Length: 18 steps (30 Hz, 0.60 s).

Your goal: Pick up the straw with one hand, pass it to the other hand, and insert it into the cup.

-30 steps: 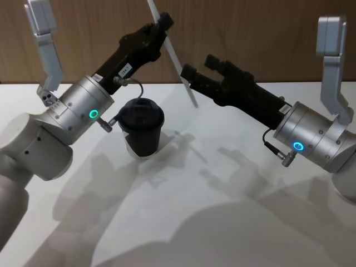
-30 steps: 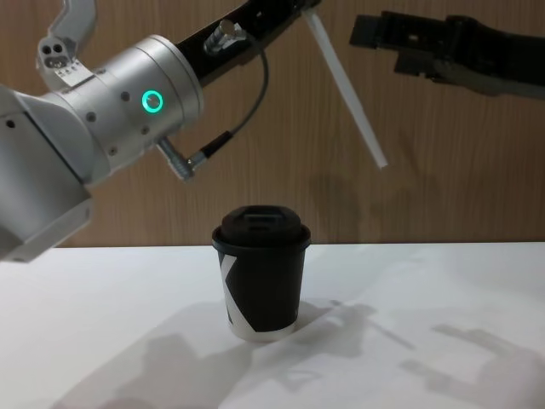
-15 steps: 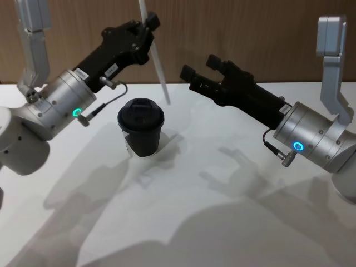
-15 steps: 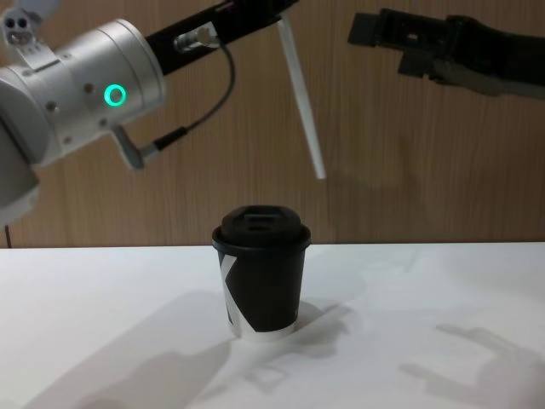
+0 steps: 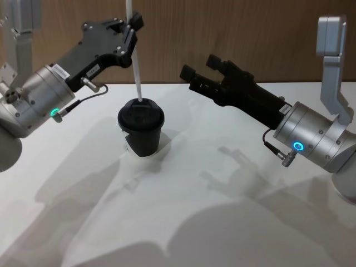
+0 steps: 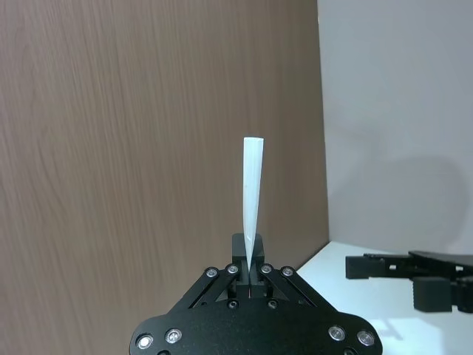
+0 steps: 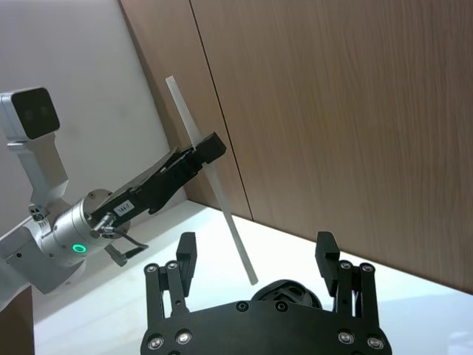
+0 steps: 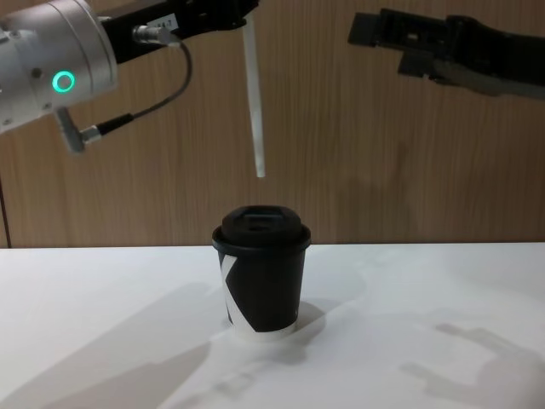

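While left tool (image 5: 132, 25) pinches straw (image 5: 136, 72), tip hangs clear above cup (image 8: 262, 281), seemingly centred; right tool (image 5: 199, 67) spread, empty.

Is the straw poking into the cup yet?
No, the straw hangs from the left gripper with its lower tip in the air above the cup, not touching it.

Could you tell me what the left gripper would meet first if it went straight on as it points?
Probably the brown wood-panelled wall; the left gripper, clamping the thin white plastic straw, faces it.
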Available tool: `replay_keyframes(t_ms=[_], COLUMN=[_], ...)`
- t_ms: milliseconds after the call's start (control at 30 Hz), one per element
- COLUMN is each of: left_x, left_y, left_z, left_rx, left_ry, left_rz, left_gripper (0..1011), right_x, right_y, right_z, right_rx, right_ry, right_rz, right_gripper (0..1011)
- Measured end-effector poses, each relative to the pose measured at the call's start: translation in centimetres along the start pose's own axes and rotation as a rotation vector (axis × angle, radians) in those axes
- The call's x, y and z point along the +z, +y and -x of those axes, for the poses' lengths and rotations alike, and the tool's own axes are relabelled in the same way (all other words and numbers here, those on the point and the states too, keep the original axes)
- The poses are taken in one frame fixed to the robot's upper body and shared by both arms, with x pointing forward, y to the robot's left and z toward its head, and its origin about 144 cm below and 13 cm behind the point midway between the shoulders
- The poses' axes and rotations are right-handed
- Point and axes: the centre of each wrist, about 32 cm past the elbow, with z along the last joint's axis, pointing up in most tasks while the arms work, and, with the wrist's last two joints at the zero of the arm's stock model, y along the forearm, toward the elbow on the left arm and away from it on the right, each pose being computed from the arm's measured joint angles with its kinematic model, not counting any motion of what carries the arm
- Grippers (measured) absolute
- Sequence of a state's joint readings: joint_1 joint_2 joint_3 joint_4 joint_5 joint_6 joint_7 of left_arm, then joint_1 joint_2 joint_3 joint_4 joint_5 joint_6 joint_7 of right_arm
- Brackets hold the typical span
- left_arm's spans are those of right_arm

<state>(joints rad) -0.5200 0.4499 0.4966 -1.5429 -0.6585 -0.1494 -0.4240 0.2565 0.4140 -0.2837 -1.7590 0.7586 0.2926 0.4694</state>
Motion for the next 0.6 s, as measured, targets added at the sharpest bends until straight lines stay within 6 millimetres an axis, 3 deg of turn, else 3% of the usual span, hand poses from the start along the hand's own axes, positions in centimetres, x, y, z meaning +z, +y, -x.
replay_keyframes(t_ms=[600], left_x=[-0.02], left_y=[0.77], left_z=[0.13], left_rx=[-0.009], left_ry=[-0.035], left_rz=[-0.048], left_gripper=[2], right_x=[0.00], right_y=[0.00], right_z=[0.00], right_rx=[0.000], right_ry=[0.000], right_rz=[0.000], right_gripper=[1001])
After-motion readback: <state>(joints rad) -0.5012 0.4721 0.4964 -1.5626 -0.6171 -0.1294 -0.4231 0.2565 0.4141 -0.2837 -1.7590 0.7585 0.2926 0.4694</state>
